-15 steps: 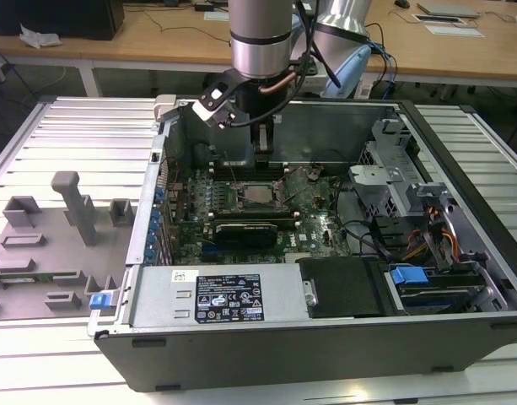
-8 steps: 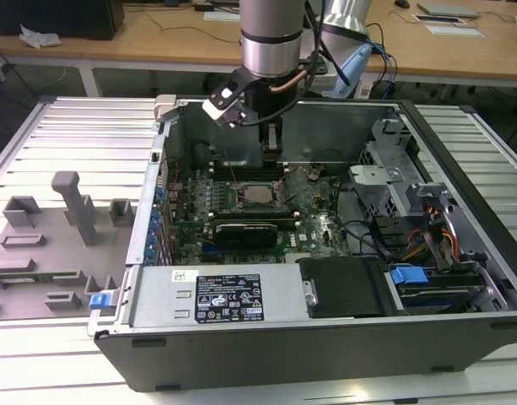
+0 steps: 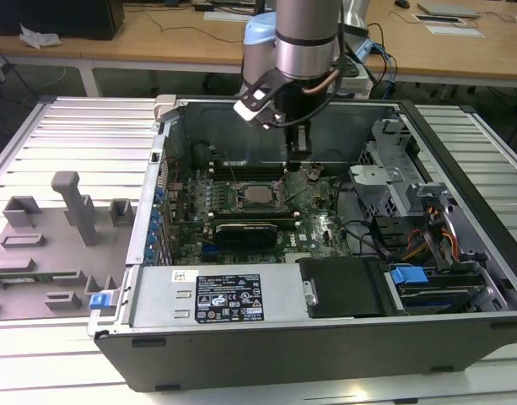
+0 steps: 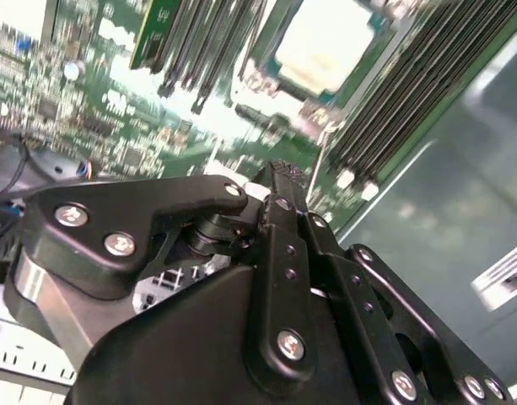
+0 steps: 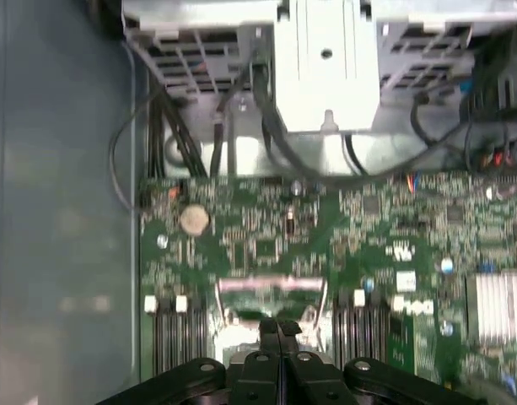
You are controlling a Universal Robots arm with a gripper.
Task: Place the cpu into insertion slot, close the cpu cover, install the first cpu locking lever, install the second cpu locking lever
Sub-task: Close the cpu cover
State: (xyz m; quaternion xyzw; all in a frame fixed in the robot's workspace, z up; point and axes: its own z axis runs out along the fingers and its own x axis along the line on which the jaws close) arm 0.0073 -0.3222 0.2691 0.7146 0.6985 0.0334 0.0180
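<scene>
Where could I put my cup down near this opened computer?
Bare ribbed tabletop lies beyond the grey fixture tray, on the exterior view's left of the computer case, and on its right. Inside, around the hand, it is crowded.

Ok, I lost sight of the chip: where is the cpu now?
In the exterior view the cpu sits in the middle of the motherboard, flanked by memory slots, just to the exterior view's left of the end effector.

We see a green motherboard (image 3: 317, 226) speckled with tiny silver parts, a dull silver cpu (image 3: 258, 195) mid-frame, a black gripper (image 3: 298, 169) under a silver and pale-blue arm (image 3: 304, 34), a blue clip (image 3: 407, 276) at the exterior view's lower right, and a grey ribbed table (image 3: 81, 135) at its left.
</scene>
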